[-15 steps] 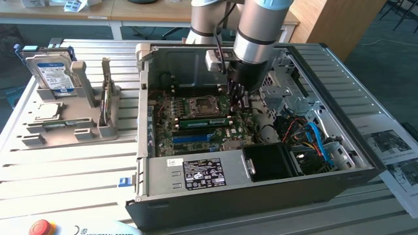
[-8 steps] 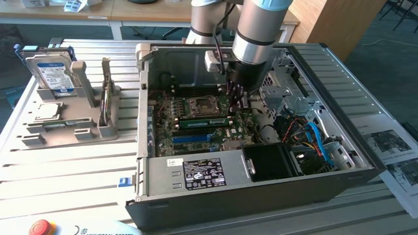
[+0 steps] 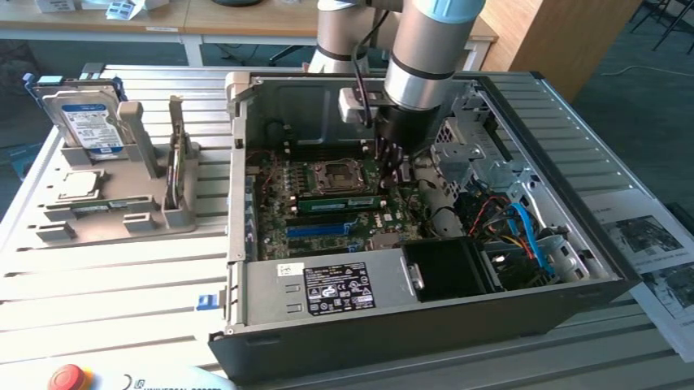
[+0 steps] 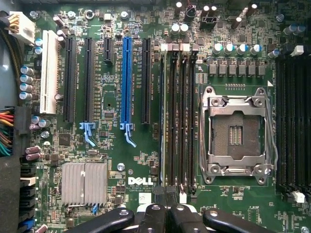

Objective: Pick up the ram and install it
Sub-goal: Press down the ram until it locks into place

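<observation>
At the exterior view's left, on the grey fixture: a hard drive standing upright, blue-and-white label, print not readable; a square CPU chip lying flat in front of it. Near the lower edge, beside a red button: the word "UNIVERSAL" readable, the rest cut off. Further right, inside the open computer case: the ram, standing on edge in the memory slots just beside the empty CPU socket, green face showing; depth of seating not determinable. Treat as light, stiff and thin, yet fragile: judged liable to crack if twisted, with chips and contact edge best left untouched. Take hold across the thickness, along the long top edge or at the short ends. Black label on the power supply: symbols present, text too small to read. Gripper above the slot end nearest the "DELL" logo printed on the motherboard; fingers pressed together, nothing visibly pinched; contact with the ram not determinable. At the exterior view's right: printed sheets, unreadable.
</observation>
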Motion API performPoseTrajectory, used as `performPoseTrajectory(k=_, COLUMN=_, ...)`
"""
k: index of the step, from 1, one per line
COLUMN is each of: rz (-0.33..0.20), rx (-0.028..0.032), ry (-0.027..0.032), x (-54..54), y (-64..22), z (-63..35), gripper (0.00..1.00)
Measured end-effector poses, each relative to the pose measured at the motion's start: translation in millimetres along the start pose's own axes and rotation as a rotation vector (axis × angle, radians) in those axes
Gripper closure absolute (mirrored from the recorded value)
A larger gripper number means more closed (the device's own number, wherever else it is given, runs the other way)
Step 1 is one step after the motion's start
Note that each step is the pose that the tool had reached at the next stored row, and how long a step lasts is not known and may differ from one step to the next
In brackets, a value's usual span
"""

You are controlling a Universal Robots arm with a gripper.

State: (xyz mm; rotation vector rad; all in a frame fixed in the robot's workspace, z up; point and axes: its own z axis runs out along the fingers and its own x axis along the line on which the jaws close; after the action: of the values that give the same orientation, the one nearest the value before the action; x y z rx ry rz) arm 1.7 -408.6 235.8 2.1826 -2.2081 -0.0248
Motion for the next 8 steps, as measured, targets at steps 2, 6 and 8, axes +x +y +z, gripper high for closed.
performPoseTrajectory(k=2, rz=0.0, rx=0.0001, ry=-0.0004, x=-0.1, y=0.1, z=1.1, gripper=0.9)
performPoseTrajectory(k=6, rz=0.0, rx=-0.0001, ry=-0.0001, x=-0.1, y=0.1, z=4.7, gripper=0.9)
performPoseTrajectory(k=8, rz=0.0, rx=0.0, ry=-0.0001, x=-0.1, y=0.1, z=5.7, gripper=0.9)
